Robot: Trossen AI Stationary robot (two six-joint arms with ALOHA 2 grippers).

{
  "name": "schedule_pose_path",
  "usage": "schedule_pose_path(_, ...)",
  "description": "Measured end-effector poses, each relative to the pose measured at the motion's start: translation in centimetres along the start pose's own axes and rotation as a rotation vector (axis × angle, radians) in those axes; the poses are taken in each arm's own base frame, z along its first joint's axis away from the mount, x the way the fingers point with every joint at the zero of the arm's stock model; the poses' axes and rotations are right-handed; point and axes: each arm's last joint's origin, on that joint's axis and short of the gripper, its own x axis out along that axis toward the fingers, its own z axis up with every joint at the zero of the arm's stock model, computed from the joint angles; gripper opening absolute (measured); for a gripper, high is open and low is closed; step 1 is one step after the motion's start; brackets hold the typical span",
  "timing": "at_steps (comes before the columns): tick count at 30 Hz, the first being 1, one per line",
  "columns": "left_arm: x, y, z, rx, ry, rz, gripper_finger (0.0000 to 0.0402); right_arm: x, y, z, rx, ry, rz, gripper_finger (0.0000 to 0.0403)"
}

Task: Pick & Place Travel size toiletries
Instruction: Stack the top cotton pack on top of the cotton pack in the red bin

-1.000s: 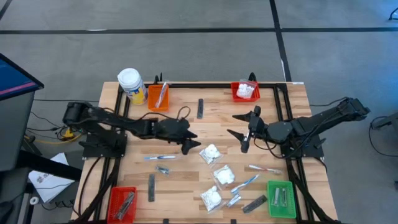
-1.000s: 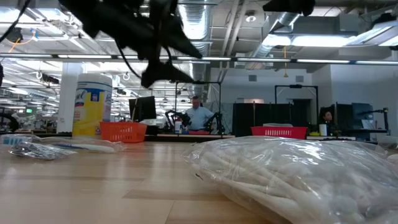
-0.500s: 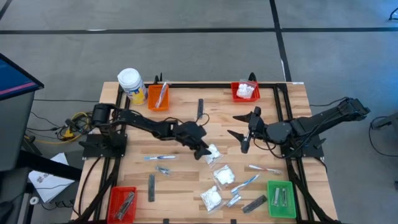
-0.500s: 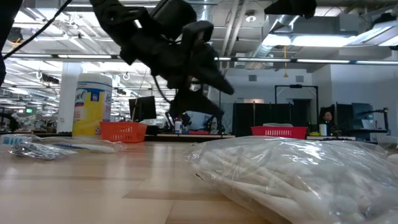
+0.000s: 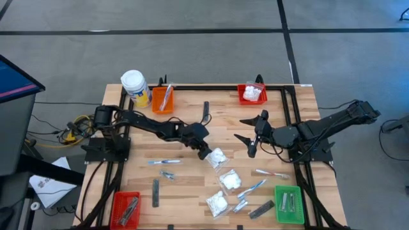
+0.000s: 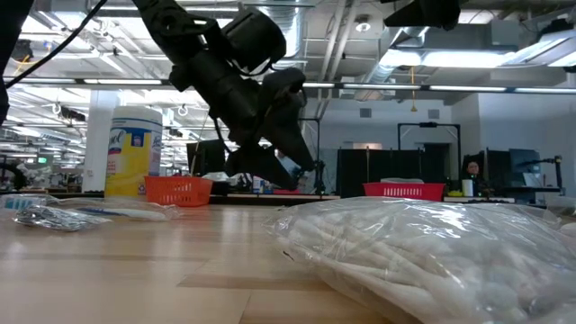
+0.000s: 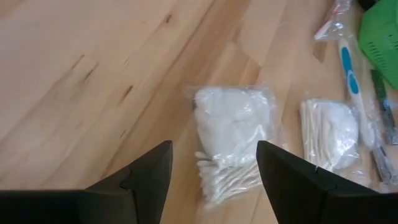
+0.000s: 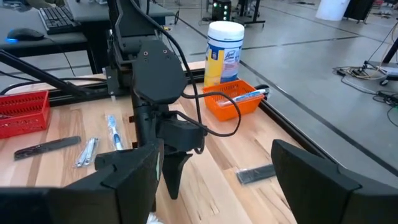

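A white puffy packet (image 5: 218,158) (image 7: 231,138) lies flat on the wooden table, near its middle. My left gripper (image 5: 207,153) (image 7: 214,147) slants down over the packet's left end, open, one finger on either side, and I see no touch. My right gripper (image 5: 238,128) (image 8: 217,149) hangs open and empty in the air to the right of the middle. Two more packets (image 5: 230,180) (image 5: 217,203) lie nearer the front. Toothbrushes (image 5: 165,161) (image 5: 271,173), dark bars (image 5: 206,110) (image 5: 155,191) and sachets (image 5: 168,174) lie scattered on the wood.
An orange bin (image 5: 162,99) with a toothbrush and a red bin (image 5: 252,94) with a packet stand at the far edge. A red bin (image 5: 125,209) and a green bin (image 5: 289,204) stand at the near corners. A yellow jar (image 5: 135,87) stands far left.
My left gripper has gone toward the table's right and near edges and come down, tipping steeper, until it stands over the white packet's left end. The packet has stayed where it was.
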Motion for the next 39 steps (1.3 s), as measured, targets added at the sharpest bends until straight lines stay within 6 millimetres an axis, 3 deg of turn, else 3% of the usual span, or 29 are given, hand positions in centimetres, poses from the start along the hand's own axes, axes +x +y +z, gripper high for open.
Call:
schedule_pose_path(8, 0.3, 0.1, -0.2, -0.004, 0.019, -0.011, 0.0227, 0.0, 0.0, 0.0, 0.008, 0.002, -0.001, 0.0292)
schedule_pose_path(13, 2.5, 0.9, -1.1, -0.037, 0.104, -0.029, 0.0227, 0.0, 0.0, -0.1, 0.008, 0.011, -0.004, 0.0292)
schedule_pose_path(17, 3.9, 1.0, -0.4, -0.041, 0.135, -0.076, 0.0227, 0.0, -0.1, -0.2, 0.004, 0.015, -0.005, 0.0292)
schedule_pose_path(24, 4.5, 0.8, 0.1, -0.028, 0.125, -0.083, 0.0221, 0.0, -0.1, -0.3, -0.007, 0.028, -0.008, 0.0292)
schedule_pose_path(29, 4.5, 0.8, 0.0, -0.022, 0.125, -0.07, 0.0163, 0.0, -0.1, -0.3, -0.008, 0.028, -0.008, 0.0292)
schedule_pose_path(35, 4.3, 1.0, 0.2, -0.022, 0.122, -0.07, 0.0025, 0.0, -0.1, -0.3, -0.008, 0.028, -0.008, 0.0292)
schedule_pose_path(39, 3.2, 0.3, 1.0, 0.009, 0.09, -0.094, 0.001, 0.0, -0.1, -0.4, -0.01, 0.03, -0.009, 0.0292)
